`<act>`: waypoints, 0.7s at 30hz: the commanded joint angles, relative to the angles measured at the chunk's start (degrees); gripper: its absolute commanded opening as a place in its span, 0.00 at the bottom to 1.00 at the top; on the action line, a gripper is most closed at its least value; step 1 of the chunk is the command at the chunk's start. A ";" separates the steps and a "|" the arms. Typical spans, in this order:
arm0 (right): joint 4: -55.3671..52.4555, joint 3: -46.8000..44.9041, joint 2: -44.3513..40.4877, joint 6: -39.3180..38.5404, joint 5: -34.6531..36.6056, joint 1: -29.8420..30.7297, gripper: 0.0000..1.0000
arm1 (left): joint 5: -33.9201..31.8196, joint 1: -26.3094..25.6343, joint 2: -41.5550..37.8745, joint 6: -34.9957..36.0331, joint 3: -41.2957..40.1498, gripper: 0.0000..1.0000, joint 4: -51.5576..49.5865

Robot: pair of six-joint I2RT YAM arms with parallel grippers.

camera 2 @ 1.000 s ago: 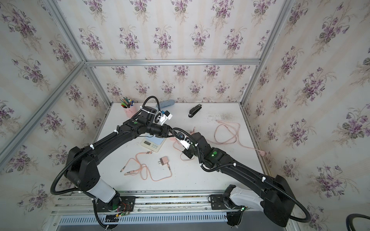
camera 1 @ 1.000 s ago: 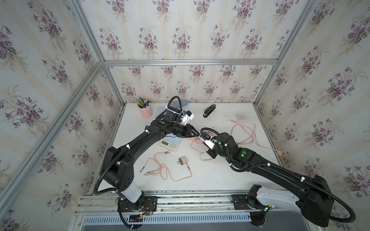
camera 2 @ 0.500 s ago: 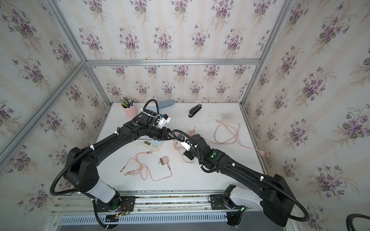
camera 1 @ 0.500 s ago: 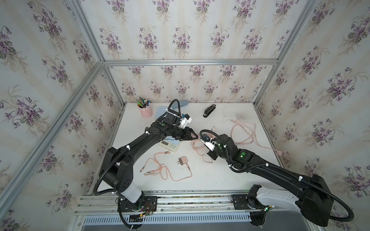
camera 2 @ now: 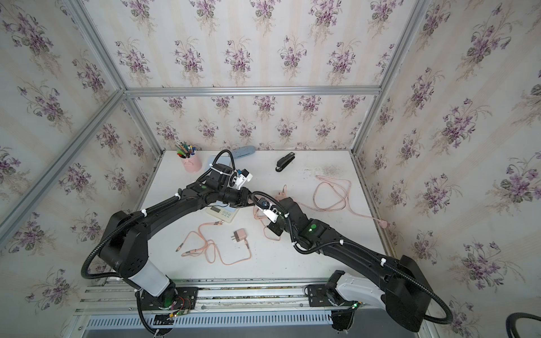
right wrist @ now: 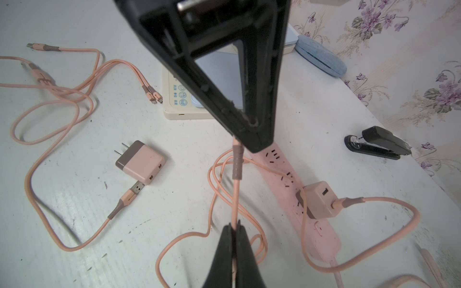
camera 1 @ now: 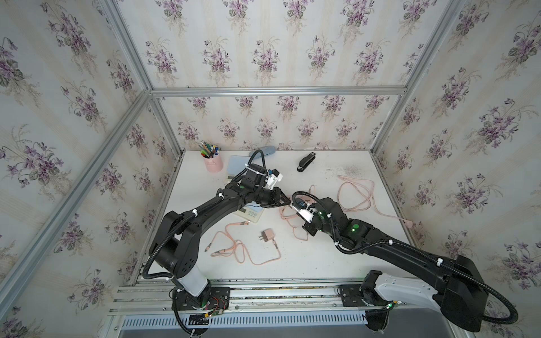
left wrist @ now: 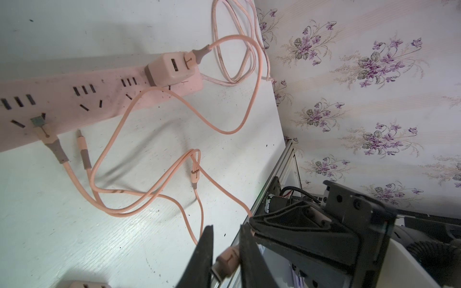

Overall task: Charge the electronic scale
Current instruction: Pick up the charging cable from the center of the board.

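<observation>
White bench (camera 1: 322, 263), floral-papered walls (camera 1: 263, 44); cream rectangular scale (camera 1: 250, 215) mid-frame, just left of left tool (camera 1: 287, 202); that and right tool (right wrist: 233, 224) grip pink cable (right wrist: 235, 194).

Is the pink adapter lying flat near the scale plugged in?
Unplugged: the pink two-prong adapter lies flat, prongs bare, apart from the pink power strip.

Cream scale (camera 2: 225, 215) (half-hidden) — beneath left arm (camera 2: 190, 202)

white table (camera 1: 307, 263) | on it: scale (camera 1: 248, 213), power strip (right wrist: 287, 172), loose charger (camera 1: 266, 235), stapler (camera 1: 306, 161), pen cup (camera 1: 213, 164), pink cables (camera 1: 243, 251)
</observation>
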 commanded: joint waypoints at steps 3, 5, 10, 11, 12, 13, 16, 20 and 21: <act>0.97 0.30 -0.50 -0.08 -1.45 0.15 0.00 | -0.69 -0.05 -2.30 1.69 -2.41 0.05 7.37; 0.94 0.58 -0.83 0.45 -1.23 0.13 0.00 | -1.20 0.02 -3.51 3.26 -3.83 0.04 9.32; 2.54 -0.03 -3.57 1.97 -2.44 0.09 0.09 | -1.07 -0.06 -5.80 4.18 -7.69 0.01 17.19; 2.72 -0.12 -4.17 2.61 -3.17 0.04 0.17 | -1.02 -0.05 -6.04 4.35 -8.35 0.01 18.72; 2.85 -0.21 -4.79 3.25 -3.98 0.02 0.25 | -1.00 -0.05 -6.12 4.52 -8.86 0.00 19.93; 2.95 -0.14 -5.33 4.19 -5.22 -0.23 0.36 | -0.65 -0.04 -6.12 4.83 -9.37 0.00 21.28; 2.99 0.73 -6.54 8.31 -12.96 -3.19 0.47 | 0.66 0.00 -5.87 5.97 -10.06 0.00 23.53; 7.27 0.67 -6.47 13.13 -16.07 -6.54 0.48 | 0.21 0.01 -5.53 4.19 -10.20 0.00 23.89; 8.42 0.45 -5.96 13.24 -14.91 -6.55 0.47 | 0.15 0.02 -5.38 3.07 -10.28 0.00 24.29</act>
